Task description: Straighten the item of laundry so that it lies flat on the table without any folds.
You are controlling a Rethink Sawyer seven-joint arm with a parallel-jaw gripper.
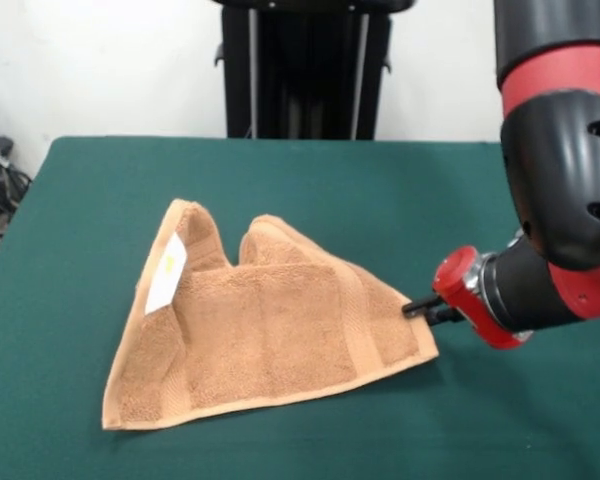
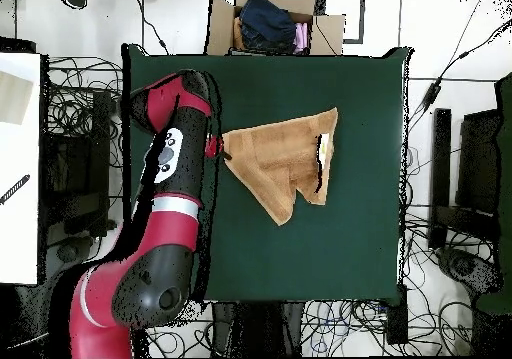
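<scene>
Gripper (image 1: 412, 308) at the folded towel's (image 1: 270, 330) corner
We cannot tell its finger state; towel lies folded on the table (image 1: 400, 190).

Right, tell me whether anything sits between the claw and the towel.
Nothing visible does. The claw sits right at the folded orange-tan towel's corner, with only bare green table around them.

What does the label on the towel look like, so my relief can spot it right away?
On the green table lies one orange-tan towel, folded into a rough triangle. In the front view, follow its left folded-over edge up from the near corner: the label is a small white strip there with a yellow mark. It is the only white patch on the towel; the gripper is at the opposite corner.
</scene>
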